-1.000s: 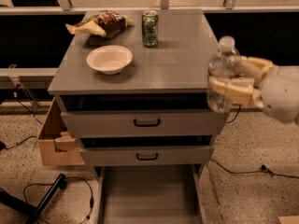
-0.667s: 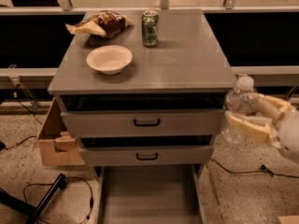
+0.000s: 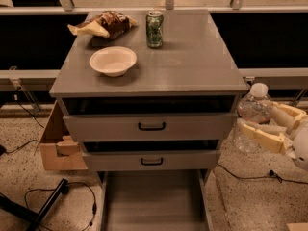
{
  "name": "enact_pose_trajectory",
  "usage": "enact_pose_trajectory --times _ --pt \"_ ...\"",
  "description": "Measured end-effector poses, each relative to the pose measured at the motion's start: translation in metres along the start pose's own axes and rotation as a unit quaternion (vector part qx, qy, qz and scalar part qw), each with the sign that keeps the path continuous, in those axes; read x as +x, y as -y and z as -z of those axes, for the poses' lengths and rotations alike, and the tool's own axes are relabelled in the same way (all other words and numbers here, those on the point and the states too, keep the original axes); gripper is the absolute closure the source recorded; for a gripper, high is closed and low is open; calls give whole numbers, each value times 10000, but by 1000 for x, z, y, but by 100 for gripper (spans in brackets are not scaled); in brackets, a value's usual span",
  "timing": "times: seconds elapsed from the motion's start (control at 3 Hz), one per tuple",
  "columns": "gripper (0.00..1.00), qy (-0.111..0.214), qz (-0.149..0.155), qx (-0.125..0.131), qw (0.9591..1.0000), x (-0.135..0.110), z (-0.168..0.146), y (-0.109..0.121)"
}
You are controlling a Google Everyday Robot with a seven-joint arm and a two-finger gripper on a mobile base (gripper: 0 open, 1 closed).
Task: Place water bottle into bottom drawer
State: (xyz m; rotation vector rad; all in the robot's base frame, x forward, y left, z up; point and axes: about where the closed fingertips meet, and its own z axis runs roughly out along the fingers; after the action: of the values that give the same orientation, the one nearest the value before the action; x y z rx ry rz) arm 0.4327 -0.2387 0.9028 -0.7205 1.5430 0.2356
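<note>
The water bottle (image 3: 252,113), clear plastic with a white cap, is held upright in the air just off the cabinet's right side, level with the upper drawers. My gripper (image 3: 262,125) comes in from the right edge, its cream fingers (image 3: 263,138) shut around the bottle's body. The bottom drawer (image 3: 155,201) is pulled out at the foot of the cabinet, a long flat grey tray with nothing visible in it, low and to the left of the bottle.
The grey cabinet top (image 3: 192,66) holds a green drink can (image 3: 154,29), a cream bowl (image 3: 113,60) and a snack bag (image 3: 103,24). Two upper drawers with black handles (image 3: 151,126) stand slightly open. A cardboard box (image 3: 57,146) sits left; cables (image 3: 62,196) lie on the floor.
My gripper has carried the bottle down and to the right, from beside the cabinet top's right edge to a spot off the cabinet's side at drawer height.
</note>
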Motion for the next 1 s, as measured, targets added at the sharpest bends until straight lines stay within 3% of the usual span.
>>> enact_pose_trajectory --times 0.33,0.67,1.0 --pt "100 -84 -88 -302 9995 19 -13 -13" --pt "100 -191 -265 -823 9961 76 -25 -38" --pt "100 -14 -406 -1516 9876 138 -38 -77"
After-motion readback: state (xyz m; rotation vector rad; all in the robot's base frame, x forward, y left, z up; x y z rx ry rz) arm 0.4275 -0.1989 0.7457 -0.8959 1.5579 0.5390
